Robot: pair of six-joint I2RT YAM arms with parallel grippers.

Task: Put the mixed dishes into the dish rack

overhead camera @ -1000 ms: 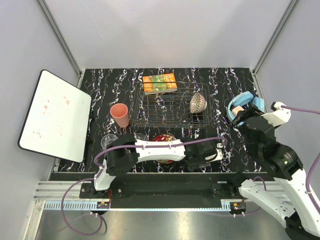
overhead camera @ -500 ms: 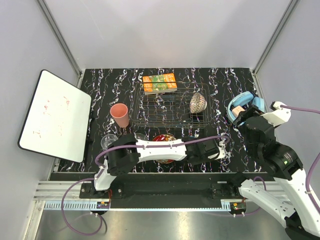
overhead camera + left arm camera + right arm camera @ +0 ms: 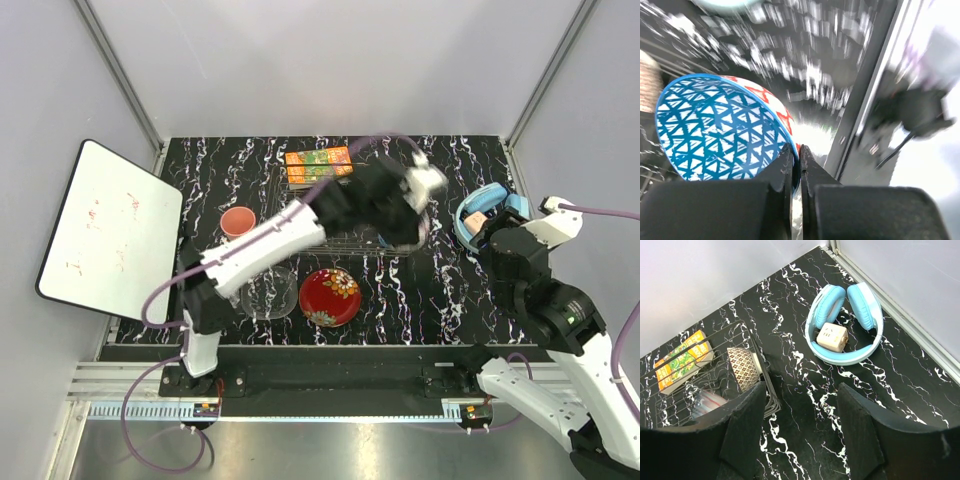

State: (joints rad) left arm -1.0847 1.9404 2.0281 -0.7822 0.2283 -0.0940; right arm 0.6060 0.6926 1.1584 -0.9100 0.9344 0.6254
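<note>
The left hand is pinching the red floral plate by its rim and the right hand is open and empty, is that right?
Not quite: the left wrist view shows the left hand pinching the blue patterned bowl by its rim, not the red floral plate. The right hand is indeed open and empty.

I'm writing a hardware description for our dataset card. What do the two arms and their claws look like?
Both arms have white shell links joined by black joint housings: left arm, right arm. A thin purple cable loops along each. The left claw and right claw have matte black, flat-sided fingers. No readable markings show.
</note>
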